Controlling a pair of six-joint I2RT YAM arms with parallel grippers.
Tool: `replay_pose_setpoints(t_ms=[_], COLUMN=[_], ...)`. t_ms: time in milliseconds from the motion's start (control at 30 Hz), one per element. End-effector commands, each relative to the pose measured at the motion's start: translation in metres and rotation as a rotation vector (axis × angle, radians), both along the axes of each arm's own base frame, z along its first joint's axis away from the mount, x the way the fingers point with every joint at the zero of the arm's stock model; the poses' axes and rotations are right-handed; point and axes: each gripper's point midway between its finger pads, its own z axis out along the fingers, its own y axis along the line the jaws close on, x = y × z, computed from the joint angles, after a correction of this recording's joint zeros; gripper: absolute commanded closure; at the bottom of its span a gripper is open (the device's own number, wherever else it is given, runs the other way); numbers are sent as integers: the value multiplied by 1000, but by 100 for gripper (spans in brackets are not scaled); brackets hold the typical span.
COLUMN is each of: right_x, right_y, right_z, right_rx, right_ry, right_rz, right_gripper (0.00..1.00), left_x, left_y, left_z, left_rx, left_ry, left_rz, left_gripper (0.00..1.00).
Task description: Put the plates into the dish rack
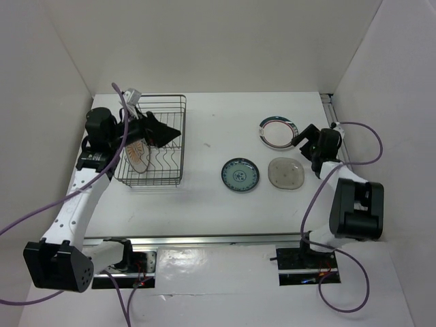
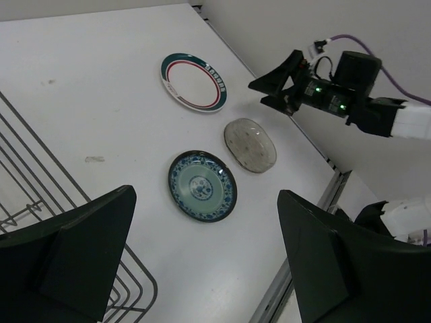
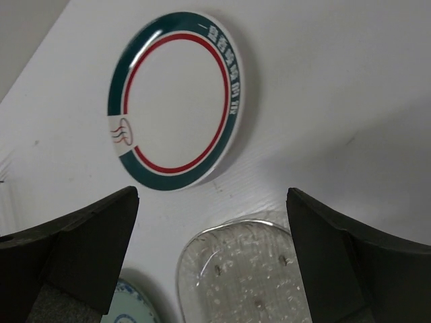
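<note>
One orange-patterned plate (image 1: 138,155) is standing in the dish rack (image 1: 163,174) beside the wide-open left gripper (image 1: 170,133), while the right gripper (image 1: 300,136), also open, is hovering by the green-rimmed plate (image 1: 278,131), blue-green plate (image 1: 240,174) and translucent plate (image 1: 286,172) flat on the desk (image 1: 204,201), all probably stiff, slick and breakable, best pinched at the rim.

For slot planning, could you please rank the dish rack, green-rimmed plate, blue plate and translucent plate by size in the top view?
1. dish rack, by far the largest
2. green-rimmed plate, only slightly bigger
3. blue plate and translucent plate: too alike to rank
</note>
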Motion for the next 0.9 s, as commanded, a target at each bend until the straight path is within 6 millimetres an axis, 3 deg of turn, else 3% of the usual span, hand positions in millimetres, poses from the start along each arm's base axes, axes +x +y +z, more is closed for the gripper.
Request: replay_pose_setpoints(t_ms=[0,133,267,433,467,533,567,633,767,800,867], right_x=[26,34,50,74,76,90,91,100,104,102,104], right_y=[0,-17,-19,-23,-20,-20,-19,-22,-17,-16,-13], right_z=[10,-11,-40,-47,-57,-54,-67,-69,-88,-99,-102], right_rx=[55,70,132,141,156,161,178,179,212,220,243], right_ry=[-97,-83,-51,-53,-35,-52,-17,-16,20,41,34], right_rz=[72,52,79,95,111,132,138,138,167,165,171], right_gripper=[3,3,6,11,13,17,20,23,36,43,63], left_x=[-5,-3,-3,-2,-2,-2,0,0,5,8,8], left_y=[-10,-10,-10,-9,-9,-9,-9,-9,-10,-10,-11], left_z=[19,16,9,11,11,11,8,11,7,2,-1], left_rx=[-43,-43,-51,-44,-44,-44,-44,-44,-51,-51,-52], left_ry=[-69,-59,-39,-46,-47,-47,-37,-39,-20,-5,6], left_rz=[-72,-72,-71,-63,-63,-63,-62,-62,-61,-61,-74], left_gripper=[0,0,0,0,0,0,0,0,0,0,0])
